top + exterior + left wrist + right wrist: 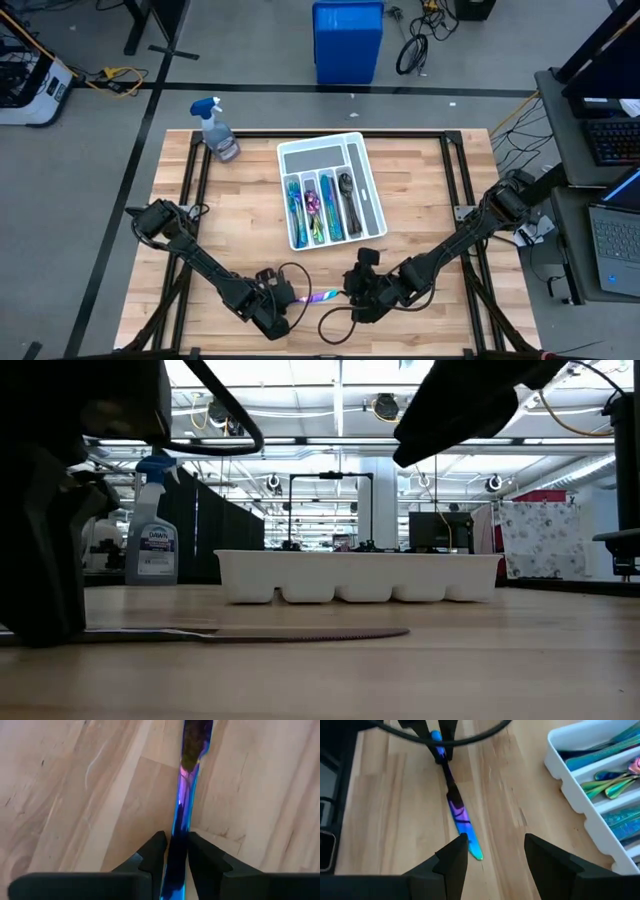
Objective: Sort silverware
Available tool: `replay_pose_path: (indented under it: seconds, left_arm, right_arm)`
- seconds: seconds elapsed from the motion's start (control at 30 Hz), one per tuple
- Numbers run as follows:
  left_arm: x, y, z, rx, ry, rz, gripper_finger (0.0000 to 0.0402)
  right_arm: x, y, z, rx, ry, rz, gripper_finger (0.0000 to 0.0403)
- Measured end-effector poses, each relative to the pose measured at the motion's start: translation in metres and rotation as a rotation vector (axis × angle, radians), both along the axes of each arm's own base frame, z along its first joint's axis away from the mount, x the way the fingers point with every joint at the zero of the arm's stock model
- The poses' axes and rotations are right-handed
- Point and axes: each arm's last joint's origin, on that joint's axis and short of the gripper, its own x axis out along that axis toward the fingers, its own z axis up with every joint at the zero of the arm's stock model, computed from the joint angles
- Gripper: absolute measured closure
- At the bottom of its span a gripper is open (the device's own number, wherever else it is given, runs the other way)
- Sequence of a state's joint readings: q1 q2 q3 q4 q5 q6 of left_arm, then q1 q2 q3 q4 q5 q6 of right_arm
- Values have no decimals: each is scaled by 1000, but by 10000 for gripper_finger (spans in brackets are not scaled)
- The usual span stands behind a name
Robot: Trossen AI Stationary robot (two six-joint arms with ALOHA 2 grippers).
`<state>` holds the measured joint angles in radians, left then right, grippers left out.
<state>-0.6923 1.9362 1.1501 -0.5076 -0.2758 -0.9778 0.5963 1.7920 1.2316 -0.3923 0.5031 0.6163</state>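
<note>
Near the worktop's point(420, 200) front edge, between the two arms: one iridescent blue-purple knife point(322, 297), lying flat on the wood. Handle end sits between the fingers point(152, 855) of the left gripper point(288, 303), whose jaws are clamped on the knife; blade end points toward the right gripper point(352, 296). Low view shows the knife point(250, 634) resting along the wood, full length in contact with the surface.

Right gripper: positioned well above the blade tip, jaws apart, nothing between them. Its wrist view shows the tip point(476, 853) on the wood, well below the fingers.

White compartmented tray point(365, 215): mid-worktop, well apart from both grippers. Contents, counted from the left-arm side:
- blue-teal pieces point(294, 203), first long slot;
- rainbow-purple spoons point(311, 203), second slot;
- blue-teal pieces point(329, 208), third slot;
- dark gunmetal spoons point(346, 190), fourth slot.
Remaining outer long slot and the cross compartment at the tray's far end: empty.

Other items: spray bottle point(217, 128) with blue trigger head, upright at the far left corner of the worktop; blue bin point(347, 40) on the floor beyond the worktop; laptop point(618, 235) on a side desk to the right.
</note>
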Motion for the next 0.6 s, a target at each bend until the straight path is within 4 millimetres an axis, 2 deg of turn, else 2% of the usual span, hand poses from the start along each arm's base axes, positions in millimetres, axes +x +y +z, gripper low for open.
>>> replay_pose_path:
  seconds: [0.23, 0.6]
  left_arm:
    - [0, 0, -1, 11, 4, -38, 397]
    - [3, -2, 5, 5, -1, -49, 401]
  right_arm:
    - [2, 1, 2, 13, -24, 0, 225]
    - [2, 0, 2, 13, -24, 0, 225]
